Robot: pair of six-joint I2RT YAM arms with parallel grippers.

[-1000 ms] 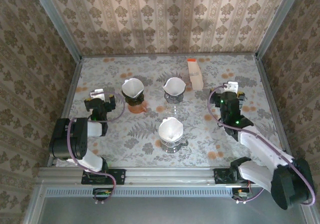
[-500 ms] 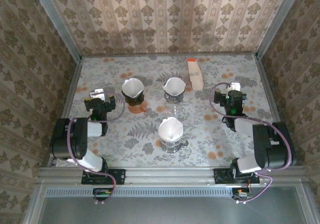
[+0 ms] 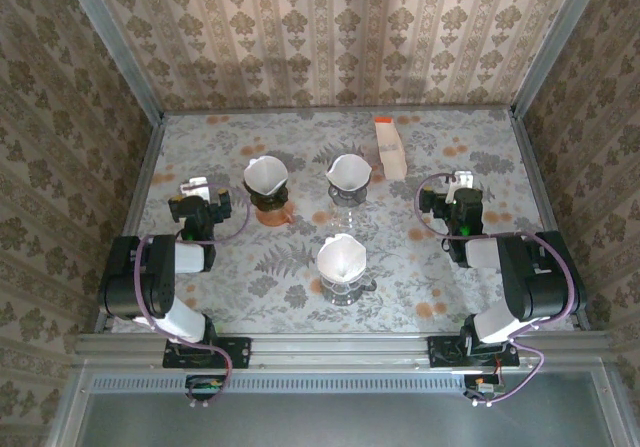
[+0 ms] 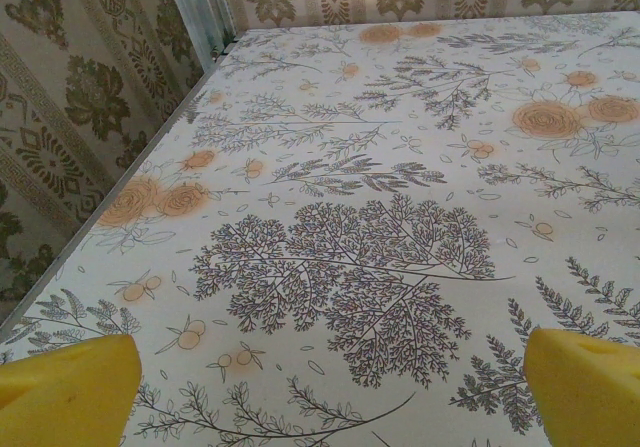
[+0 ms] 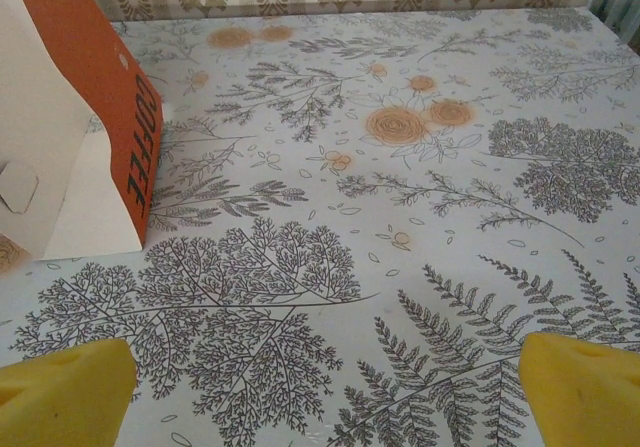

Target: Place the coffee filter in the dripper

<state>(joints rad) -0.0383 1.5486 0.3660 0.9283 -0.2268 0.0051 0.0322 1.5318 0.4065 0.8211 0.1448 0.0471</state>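
We found the left arm folded low at the left of the worktop (image 4: 350, 217), its left gripper (image 3: 194, 187) spread wide and empty, yellow pads (image 4: 65, 387) over bare floral print. A white coffee filter (image 3: 266, 174) sat in the orange-based dripper (image 3: 270, 210), and likewise in the near dripper (image 3: 342, 285) and the far dripper (image 3: 348, 197). The right wrist view let us read "COFFEE" on the filter box (image 5: 70, 117), illegible from above. The right arm was folded low too, its right gripper (image 3: 461, 182) wide and empty.
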